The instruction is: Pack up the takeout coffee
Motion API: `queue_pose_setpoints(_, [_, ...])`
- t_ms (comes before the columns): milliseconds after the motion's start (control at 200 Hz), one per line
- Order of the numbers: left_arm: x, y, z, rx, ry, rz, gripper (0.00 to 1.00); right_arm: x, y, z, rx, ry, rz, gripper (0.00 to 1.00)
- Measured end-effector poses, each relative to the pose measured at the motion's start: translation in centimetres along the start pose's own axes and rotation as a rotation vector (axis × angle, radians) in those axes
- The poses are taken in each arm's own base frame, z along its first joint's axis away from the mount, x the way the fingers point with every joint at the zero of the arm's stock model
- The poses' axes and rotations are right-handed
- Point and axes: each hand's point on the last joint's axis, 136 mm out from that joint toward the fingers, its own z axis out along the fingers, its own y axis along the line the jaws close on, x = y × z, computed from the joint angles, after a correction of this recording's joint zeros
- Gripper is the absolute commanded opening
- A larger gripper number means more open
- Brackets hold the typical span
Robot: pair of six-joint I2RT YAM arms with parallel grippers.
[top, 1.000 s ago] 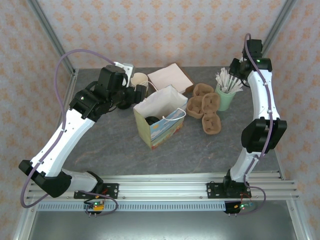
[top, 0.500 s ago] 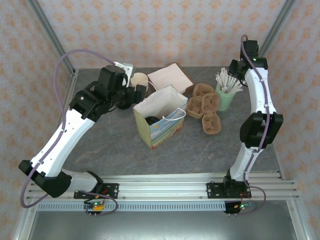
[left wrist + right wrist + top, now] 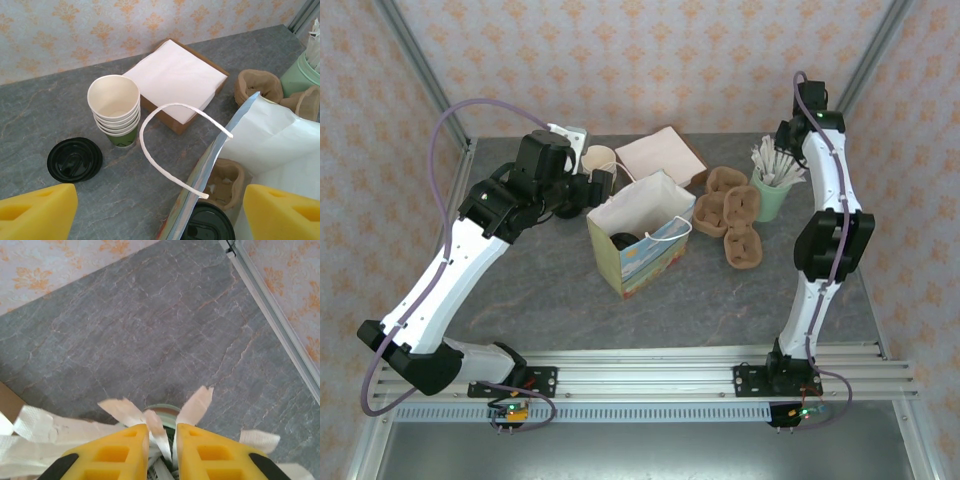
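Observation:
The takeout coffee (image 3: 207, 226) stands inside the open paper bag (image 3: 640, 235); its round black lid (image 3: 625, 241) shows through the mouth, while the bag wall hides the cup body. My left gripper (image 3: 157, 215) hangs open just left of the bag (image 3: 260, 130), over its near white handle, holding nothing. In the top view the left gripper (image 3: 599, 186) sits between the bag and the cup stack. My right gripper (image 3: 162, 432) is above the green holder (image 3: 164, 413), nearly shut on a paper-wrapped stick (image 3: 157, 432). From above, the right gripper (image 3: 783, 140) is at the back right.
A stack of lidless cups (image 3: 115, 107) and a loose black lid (image 3: 74, 159) stand left of the bag. White napkins on a brown box (image 3: 175, 75) lie behind. Brown pulp carriers (image 3: 735, 215) and the green holder of sticks (image 3: 770, 190) are to the right.
The right arm has drawn its wrist down and toward the back wall, its elbow swinging left. The left arm and the bag have not moved.

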Motion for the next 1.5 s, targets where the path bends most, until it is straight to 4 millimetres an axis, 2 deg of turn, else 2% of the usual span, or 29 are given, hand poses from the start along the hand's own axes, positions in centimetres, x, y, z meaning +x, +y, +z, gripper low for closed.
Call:
queue_pose_setpoints(170, [0.0,0.0,0.0,0.0,0.0,0.007,0.87,-0.5,0.1,0.3,-0.001,-0.008,0.003,0.21])
queue_pose_setpoints(435, [0.0,0.0,0.0,0.0,0.0,0.013,0.87,-0.1,-0.2,1.5,0.01,0.018,-0.002,0.1])
queue_pose_setpoints(656, [0.0,0.0,0.0,0.0,0.0,0.014,0.87,-0.2,-0.2,0.7,0.01,0.019,-0.001,0.06])
queue_pose_setpoints(761, [0.0,0.0,0.0,0.0,0.0,0.014,0.87,-0.6,-0.3,-0.9,0.0,-0.001,0.003,0.05])
queue_pose_setpoints(891, [0.1,0.0,0.1,0.0,0.001,0.014,0.87,-1.6,-0.3,-5.7,-0.039,-0.073,0.02,0.04])
queue_pose_setpoints(966, [0.3,0.0,0.2,-0.001,0.005,0.012,0.87,-2.2,-0.4,-9.7,-0.069,-0.14,0.03,0.03])
queue_pose_setpoints(1081, [1.1,0.2,0.4,-0.003,0.018,0.013,0.87,-2.9,0.0,-17.3,-0.137,-0.282,0.034,0.01])
queue_pose_setpoints(1251, [1.5,0.3,-0.2,0.003,0.003,-0.002,0.87,-1.7,4.0,-29.5,-0.376,-0.498,-0.022,0.0])
queue_pose_setpoints(1316, [1.4,0.3,-0.5,0.005,-0.007,-0.01,0.87,-0.9,5.6,-33.5,-0.484,-0.558,-0.046,0.0])
queue_pose_setpoints(1386, [1.2,0.3,-0.7,0.007,-0.016,-0.016,0.87,0.2,7.4,-36.7,-0.592,-0.589,-0.083,0.0])
queue_pose_setpoints(1501, [1.1,0.3,-0.8,0.008,-0.022,-0.017,0.87,2.1,10.9,-39.6,-0.746,-0.586,-0.156,0.0])
